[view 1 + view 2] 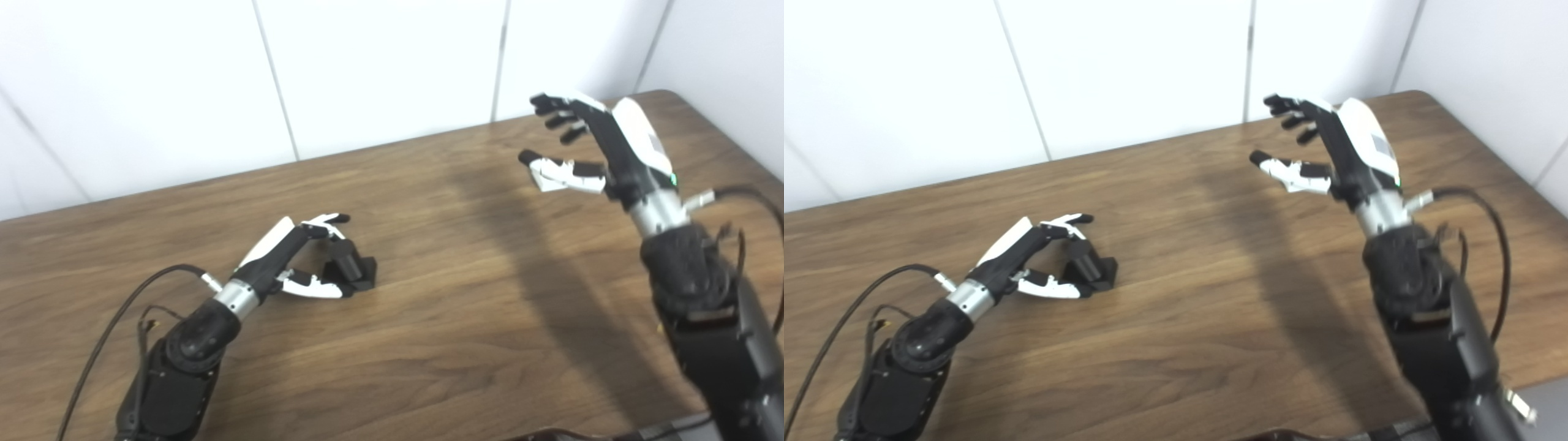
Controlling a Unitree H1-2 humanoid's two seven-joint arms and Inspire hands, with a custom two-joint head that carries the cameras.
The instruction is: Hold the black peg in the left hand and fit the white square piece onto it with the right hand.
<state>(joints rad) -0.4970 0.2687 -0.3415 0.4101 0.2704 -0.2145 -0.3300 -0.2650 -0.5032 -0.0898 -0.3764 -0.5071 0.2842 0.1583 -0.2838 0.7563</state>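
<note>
The black peg [354,267] stands on the wooden surface [429,318], left of its middle. The left hand [294,257] reaches around it, fingers [327,222] over it and thumb beside its base; whether they grip is unclear. The right hand [603,147] hovers near the far right corner, fingers spread, holding nothing.

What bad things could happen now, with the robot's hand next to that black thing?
1. The left hand has its fingers around the black peg but may not grip it firmly yet, so the peg could tip or slide on the table when lifted.
2. The right hand is open and empty, raised above the table. The white square piece is on the table, partly hidden behind the thumb, so the hand has nothing to fit on yet.
</note>
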